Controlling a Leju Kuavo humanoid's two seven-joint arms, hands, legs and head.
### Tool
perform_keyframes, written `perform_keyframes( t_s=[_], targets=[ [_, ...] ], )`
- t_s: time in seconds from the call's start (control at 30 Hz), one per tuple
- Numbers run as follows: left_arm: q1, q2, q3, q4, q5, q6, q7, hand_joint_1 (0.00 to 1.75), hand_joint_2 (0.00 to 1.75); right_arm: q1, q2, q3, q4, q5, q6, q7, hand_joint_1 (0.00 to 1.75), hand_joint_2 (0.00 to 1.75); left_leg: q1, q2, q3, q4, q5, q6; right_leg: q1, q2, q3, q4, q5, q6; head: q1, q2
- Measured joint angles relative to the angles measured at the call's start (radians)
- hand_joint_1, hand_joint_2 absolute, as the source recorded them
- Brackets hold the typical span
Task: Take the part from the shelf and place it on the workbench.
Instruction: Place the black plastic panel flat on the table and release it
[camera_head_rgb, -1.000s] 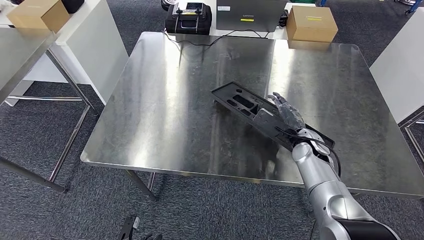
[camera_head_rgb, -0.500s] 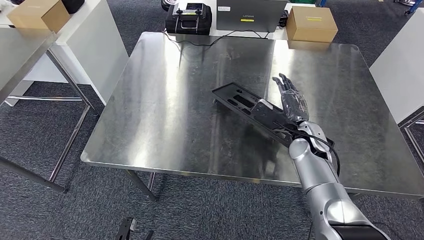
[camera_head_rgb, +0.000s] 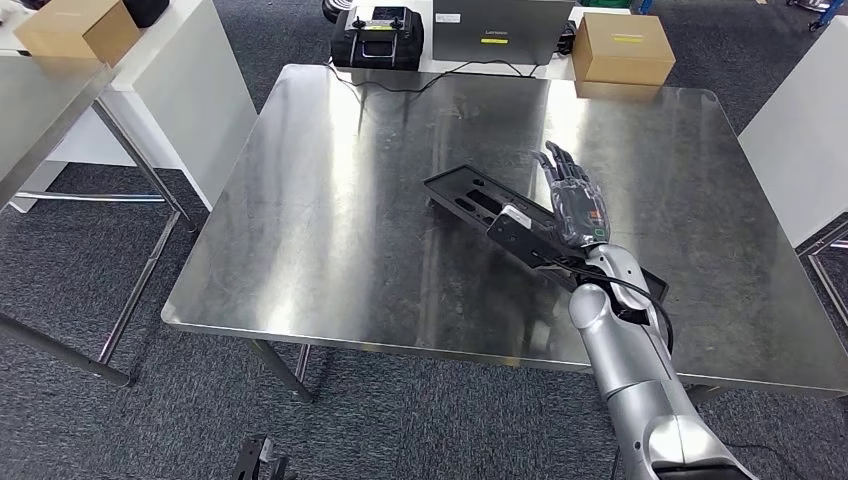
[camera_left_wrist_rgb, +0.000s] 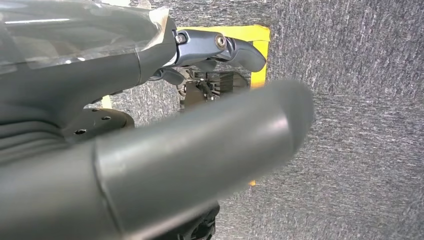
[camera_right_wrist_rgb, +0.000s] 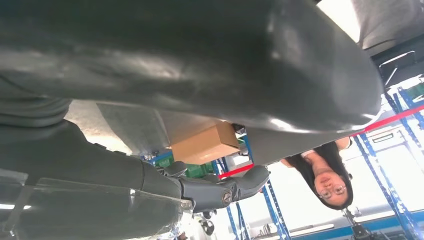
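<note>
Long black plastic part lies flat on the steel desk.
Its long axis runs diagonally, far-left to near-right; my right hand hovers above, fingers spread, holding nothing.

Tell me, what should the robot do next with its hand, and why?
Probably pull the right robot hand up and back toward its body. The black part already lies flat on the steel workbench, and the fingers are spread apart above it, holding nothing, so the placing looks done.

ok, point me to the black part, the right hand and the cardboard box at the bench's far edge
black part (camera_head_rgb: 470, 198), head view, far slotted end
right hand (camera_head_rgb: 573, 203), head view, back of the hand
cardboard box (camera_head_rgb: 624, 46), head view, top face
</note>
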Motion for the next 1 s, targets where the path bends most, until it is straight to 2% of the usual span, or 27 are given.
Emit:
perform_keyframes(
  t_s=[0.3,0.4,0.53,0.6,0.7,0.73,0.77,0.8,0.87,0.9,0.93,1.0],
  targets=[
    [-0.002,0.005,0.001,0.0,0.005,-0.019,0.026,0.0,0.0,0.009,-0.003,0.019,-0.041,-0.017,0.0,0.015,0.0,0.0,-0.002,0.0,0.0,0.005,-0.004,0.004,-0.001,0.0,0.002,0.0,-0.002,0.003,0.0,0.0],
    [-0.002,0.006,0.001,0.0,0.004,-0.021,0.027,0.0,0.0,0.015,-0.007,0.022,-0.055,-0.022,0.0,0.017,0.0,0.0,-0.002,0.0,-0.001,0.01,-0.008,0.009,-0.001,0.0,0.004,0.0,-0.003,0.006,0.0,0.0],
    [-0.003,0.008,0.001,0.0,0.0,-0.027,0.029,0.0,0.0,0.024,-0.014,0.026,-0.077,-0.027,-0.002,0.016,0.0,0.0,0.001,0.001,0.004,0.01,-0.01,0.019,-0.001,0.0,0.007,0.003,-0.008,0.016,0.0,0.0],
    [-0.005,0.008,0.001,0.0,-0.002,-0.03,0.032,0.0,0.0,0.026,-0.02,0.027,-0.089,-0.031,-0.008,0.016,0.0,0.0,0.008,0.002,0.011,0.002,-0.006,0.025,0.0,0.0,-0.017,0.054,-0.037,0.017,0.002,0.0],
    [-0.01,0.008,0.001,-0.001,-0.007,-0.036,0.035,0.0,0.0,0.044,-0.035,0.028,-0.103,-0.037,-0.014,0.016,0.0,0.0,0.01,0.002,0.013,0.0,-0.005,0.029,-0.006,0.0,-0.119,0.263,-0.119,0.014,0.005,0.0],
    [-0.01,0.008,0.001,-0.001,-0.009,-0.037,0.035,0.0,0.0,0.055,-0.04,0.029,-0.109,-0.038,-0.015,0.016,0.0,0.0,0.01,0.001,0.013,0.0,-0.005,0.029,-0.009,0.0,-0.145,0.312,-0.13,0.019,0.005,0.0],
    [-0.011,0.008,0.001,-0.001,-0.01,-0.038,0.036,0.0,0.0,0.065,-0.045,0.029,-0.116,-0.039,-0.015,0.016,0.0,0.0,0.011,0.001,0.013,0.001,-0.005,0.029,-0.012,0.0,-0.152,0.321,-0.125,0.027,0.006,0.0],
    [-0.011,0.008,0.001,-0.001,-0.01,-0.038,0.036,0.0,0.0,0.073,-0.048,0.029,-0.123,-0.04,-0.015,0.017,0.0,0.0,0.011,0.0,0.013,0.002,-0.006,0.028,-0.015,0.0,-0.137,0.286,-0.103,0.037,0.006,0.0],
    [-0.012,0.008,0.001,-0.001,-0.011,-0.039,0.037,0.0,0.0,0.08,-0.056,0.029,-0.138,-0.041,-0.017,0.018,0.0,0.0,0.012,0.0,0.011,0.01,-0.01,0.022,-0.021,-0.002,-0.063,0.137,-0.044,0.054,0.007,0.0],
    [-0.014,0.008,0.001,-0.001,-0.012,-0.039,0.037,0.0,0.0,0.082,-0.059,0.029,-0.145,-0.042,-0.02,0.019,0.0,0.0,0.011,0.001,0.01,0.015,-0.012,0.017,-0.02,-0.002,-0.031,0.08,-0.021,0.054,0.006,0.0],
    [-0.015,0.008,0.001,-0.001,-0.013,-0.039,0.037,0.0,0.0,0.086,-0.062,0.029,-0.151,-0.044,-0.023,0.02,0.0,0.0,0.009,0.001,0.008,0.022,-0.015,0.012,-0.02,-0.002,-0.011,0.043,-0.009,0.05,0.006,0.0],
    [-0.018,0.008,0.001,-0.001,-0.015,-0.039,0.037,0.0,0.0,0.096,-0.067,0.027,-0.16,-0.047,-0.028,0.021,0.0,0.0,0.009,0.0,0.004,0.03,-0.017,0.002,-0.016,0.0,-0.01,0.038,-0.005,0.035,0.003,0.0]
  ],
)
